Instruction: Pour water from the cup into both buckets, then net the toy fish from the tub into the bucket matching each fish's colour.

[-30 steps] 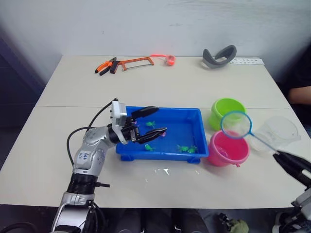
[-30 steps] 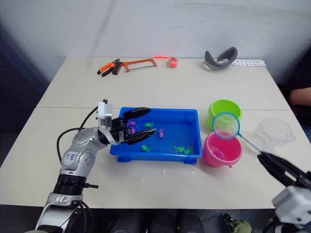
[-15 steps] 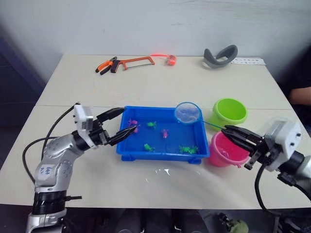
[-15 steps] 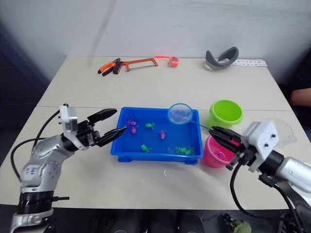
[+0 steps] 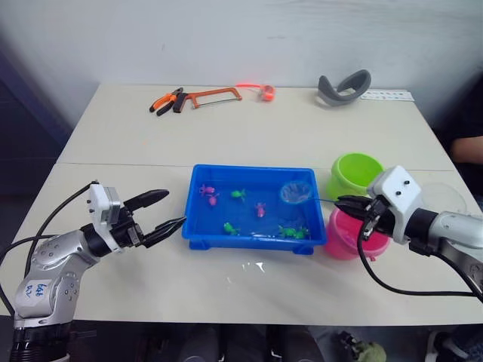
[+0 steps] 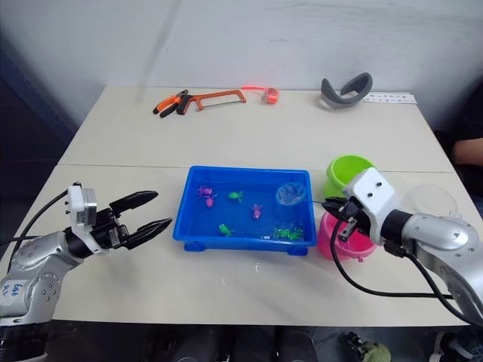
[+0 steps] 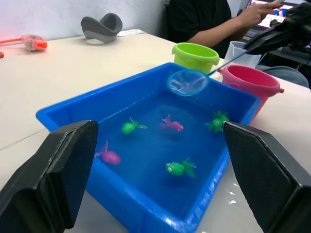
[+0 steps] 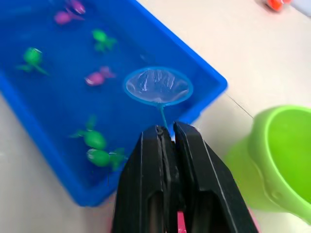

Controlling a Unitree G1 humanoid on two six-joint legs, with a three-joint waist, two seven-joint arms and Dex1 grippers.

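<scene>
The blue tub (image 5: 249,243) holds water and several toy fish, pink ones such as (image 5: 260,209) and green ones such as (image 5: 230,228). My right gripper (image 5: 339,202) is shut on the thin handle of the net (image 5: 296,193). The net's light blue hoop hangs low over the tub's right end, empty. The green bucket (image 5: 355,172) and the pink bucket (image 5: 343,235) stand right of the tub, the pink one partly behind my right gripper. The clear cup (image 6: 434,200) is behind that arm. My left gripper (image 5: 170,209) is open, left of the tub and apart from it.
An orange hacksaw (image 5: 211,96), pliers (image 5: 166,102), a small red item (image 5: 263,92) and a grey curved band (image 5: 341,85) lie at the table's far edge. Spilled water (image 5: 253,266) glints in front of the tub. A person's arm (image 5: 468,143) rests at the right edge.
My right gripper brought the net from above the pink bucket to low over the tub's right end. My left gripper drew back leftward out of the tub, still open.
</scene>
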